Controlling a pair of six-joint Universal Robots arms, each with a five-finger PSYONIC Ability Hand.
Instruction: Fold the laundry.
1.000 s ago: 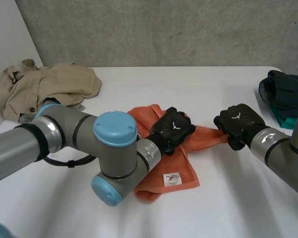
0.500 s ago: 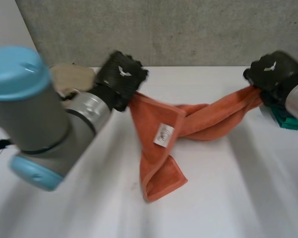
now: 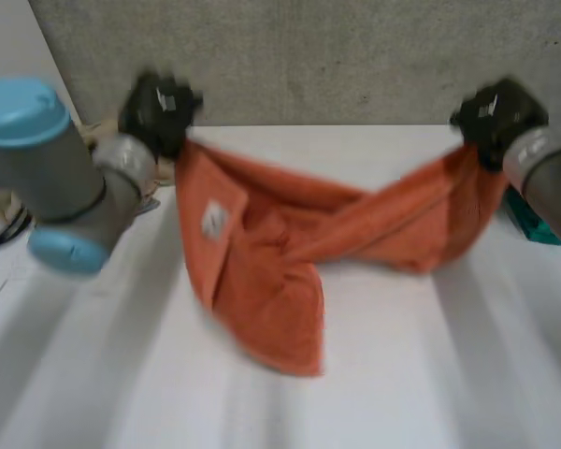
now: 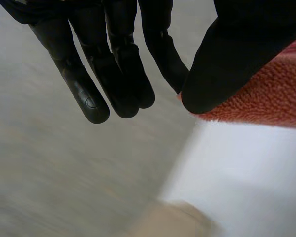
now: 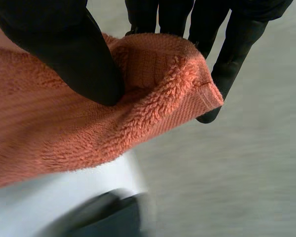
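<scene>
White table (image 3: 421,374), orange towel (image 3: 262,271), white label (image 3: 211,220)

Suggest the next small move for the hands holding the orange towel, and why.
The left hand and right hand each pinch a corner of the orange towel above the table, but it sags and looks twisted between them. Probably draw the hands slightly further apart, so it flattens before laying down.

Soft, even light falls from above, and the white bench (image 3: 421,374) reads bright. The orange towel (image 3: 262,281) lays a faint, soft-edged shadow on the bench beneath it, and its folds shade darker. The grey wall (image 3: 337,56) is evenly lit. In the left wrist view the left hand (image 4: 113,59) stays near black, with a dull sheen on one fingertip (image 4: 91,102).
</scene>
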